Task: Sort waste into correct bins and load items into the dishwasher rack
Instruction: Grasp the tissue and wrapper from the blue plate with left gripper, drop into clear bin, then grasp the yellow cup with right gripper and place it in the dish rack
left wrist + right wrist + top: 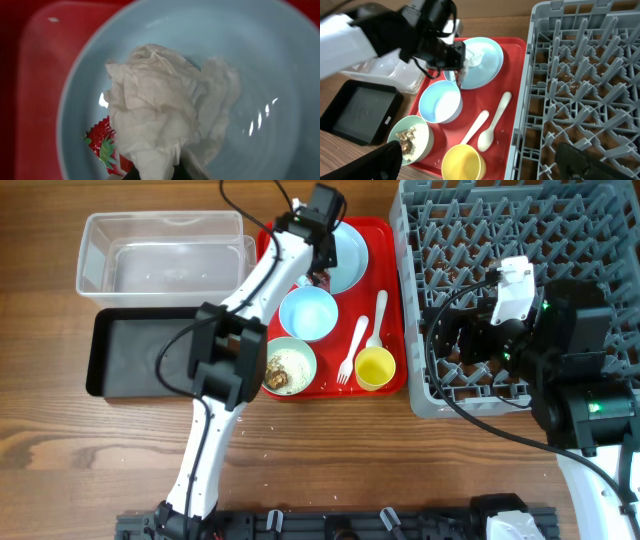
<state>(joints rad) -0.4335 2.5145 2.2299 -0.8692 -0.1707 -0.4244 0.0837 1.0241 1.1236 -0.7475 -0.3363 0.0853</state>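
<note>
**A:** quick one, how's the table set out?

**B:** tray (391,250) in the middle, rack (500,220) just beside it on the right. Two tubs off to the left: deeper tub (150,265) at the back, shallow tub (140,355) right in front of it.

**A:** and on the tray?

**B:** plate (350,255) at the back end, tissue (160,110) on it, with the wrapper (102,145) poking out from under the tissue. Empty bowl (307,313) just in front of the plate. The other bowl (308,350), with scraps (285,372) in it, sits front-left. Cup (376,368) is front-right. Fork (352,352) and spoon (378,320) lie side by side right of the bowls, spoon nearer the rack.
</note>
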